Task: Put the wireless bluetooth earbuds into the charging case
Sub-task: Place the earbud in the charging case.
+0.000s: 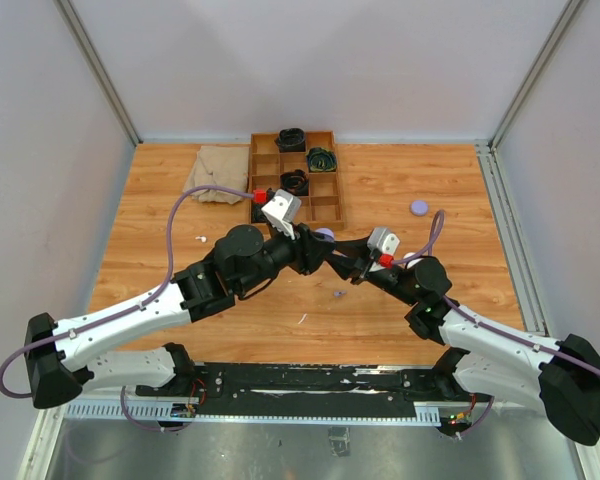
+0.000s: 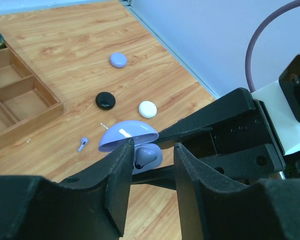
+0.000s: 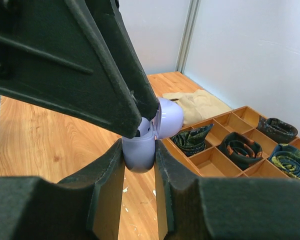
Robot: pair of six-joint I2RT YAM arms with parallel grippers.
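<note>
Charging case (image 3: 140, 150) is being clamped in right gripper (image 3: 140, 156); left gripper (image 2: 152, 150) parted above it; straight lift-off being advised, earbud (image 2: 145, 157) seated.

A wooden tray (image 1: 266, 163) sits at the far middle of the worktop (image 1: 160, 230). Rolled ties (image 1: 322, 158) fill several tray compartments; others are bare. A crumpled beige cloth (image 1: 217, 173) lies just beside the tray's left wall.

charging case (image 1: 325, 234): largely hidden overhead | tray (image 2: 30, 122): cropped at edge
</note>
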